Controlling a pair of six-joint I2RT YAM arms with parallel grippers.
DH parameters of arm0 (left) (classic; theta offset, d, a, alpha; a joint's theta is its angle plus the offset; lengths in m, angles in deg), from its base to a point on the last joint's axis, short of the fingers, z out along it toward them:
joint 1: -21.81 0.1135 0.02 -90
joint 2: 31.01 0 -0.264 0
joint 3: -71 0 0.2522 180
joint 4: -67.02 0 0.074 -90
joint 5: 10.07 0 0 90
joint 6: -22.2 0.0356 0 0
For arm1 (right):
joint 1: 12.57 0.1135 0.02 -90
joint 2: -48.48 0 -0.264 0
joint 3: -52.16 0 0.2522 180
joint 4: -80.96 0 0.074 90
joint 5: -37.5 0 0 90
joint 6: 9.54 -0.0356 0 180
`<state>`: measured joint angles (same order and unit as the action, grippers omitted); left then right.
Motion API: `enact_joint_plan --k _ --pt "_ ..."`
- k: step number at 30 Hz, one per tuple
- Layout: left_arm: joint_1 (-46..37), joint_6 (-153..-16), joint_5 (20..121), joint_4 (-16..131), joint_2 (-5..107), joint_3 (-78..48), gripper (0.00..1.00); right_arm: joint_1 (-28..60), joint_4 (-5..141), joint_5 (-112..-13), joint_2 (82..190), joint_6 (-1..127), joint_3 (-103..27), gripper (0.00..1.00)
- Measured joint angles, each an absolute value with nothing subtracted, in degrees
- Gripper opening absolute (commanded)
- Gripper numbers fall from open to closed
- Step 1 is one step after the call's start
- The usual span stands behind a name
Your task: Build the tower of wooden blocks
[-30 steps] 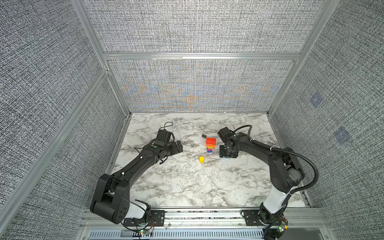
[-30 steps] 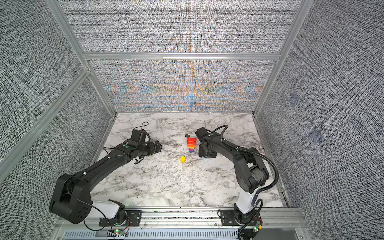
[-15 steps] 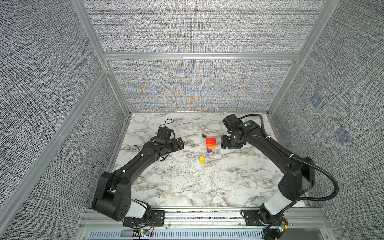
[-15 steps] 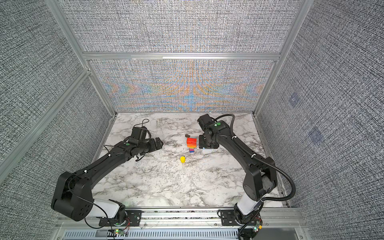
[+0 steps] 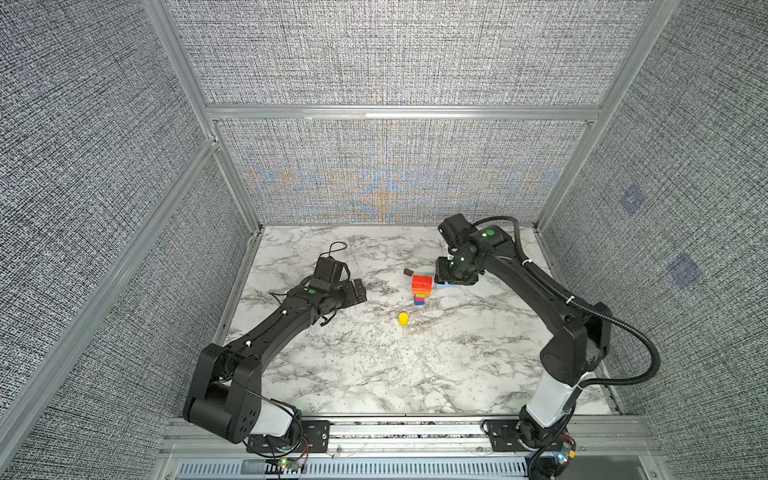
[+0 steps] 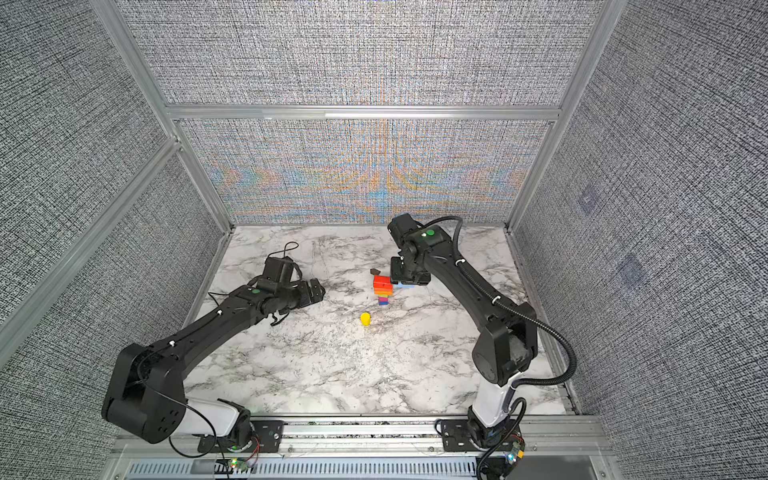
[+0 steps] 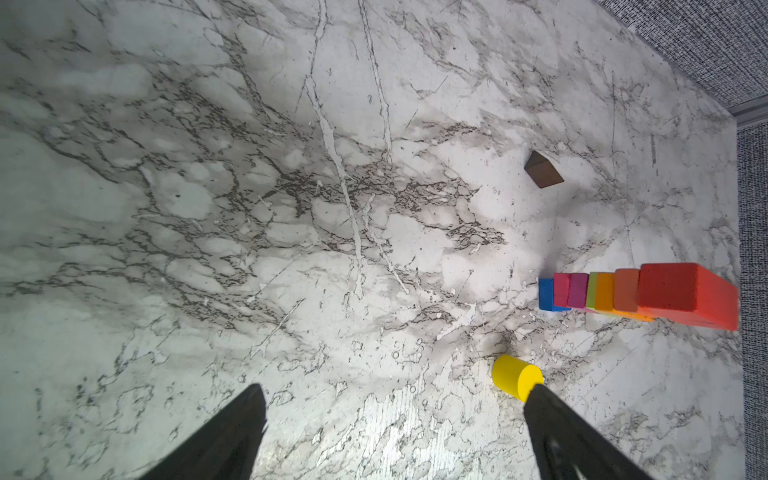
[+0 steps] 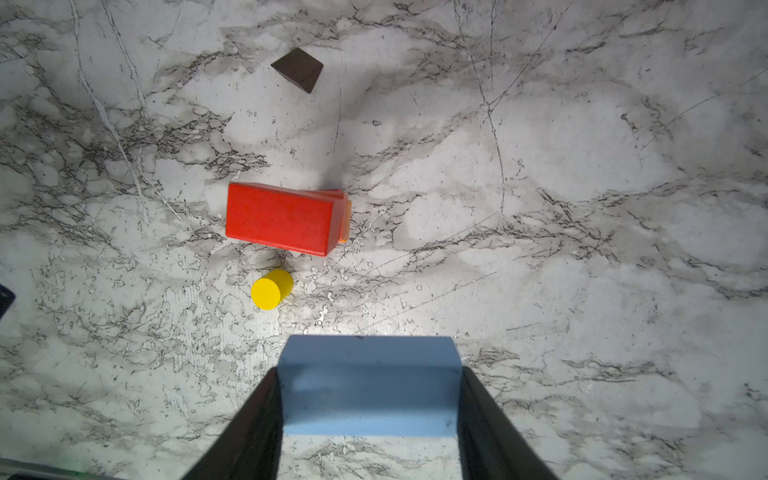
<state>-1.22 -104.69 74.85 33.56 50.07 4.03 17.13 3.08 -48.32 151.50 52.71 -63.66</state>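
Right fingers [image 8: 253,432]: clamped on the light blue block [image 8: 369,386], one finger on each end, carried clear of the table [image 5: 374,365].
Left fingers [image 7: 228,440]: spread wide, nothing between them, low on the left side of the table.
Tower [image 5: 421,287]: stands mid-table just beside the held block. Blue at the foot, then pink, purple, green and orange, with the red slab [image 8: 280,218] on top.
Loose blocks: yellow cylinder [image 8: 271,289] near the tower's foot; dark brown block [image 8: 298,68] behind the tower.
Risk 1: probably a sideways brush. The held block sits close to the red slab, so crossing over too low could shove the column.
Risk 2: an off-centre set-down on that narrow top would likely tip it.
Risk 3: letting go from too high may make the block bounce or skew.
Left wrist view only: the tower side-on [image 7: 623,293]. The layers are unevenly stepped and the red slab overhangs.
Right wrist view only: the grip itself, with the slab's top face seen from above.
Top views only: the left fingers are well apart from the cylinder, though the left wrist view makes them look adjacent.
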Motion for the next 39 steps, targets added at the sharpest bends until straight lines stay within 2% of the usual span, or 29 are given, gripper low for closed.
enact_joint_plan --k 24,39 --pt "-1.2 -105.4 75.4 37.4 54.7 4.3 0.99 19.3 -0.1 -48.1 167.8 52.8 -82.0 0.50" --pt "-1.2 -105.8 75.3 39.7 55.9 5.3 0.99 20.5 -1.0 -47.4 170.2 52.8 -83.0 0.50"
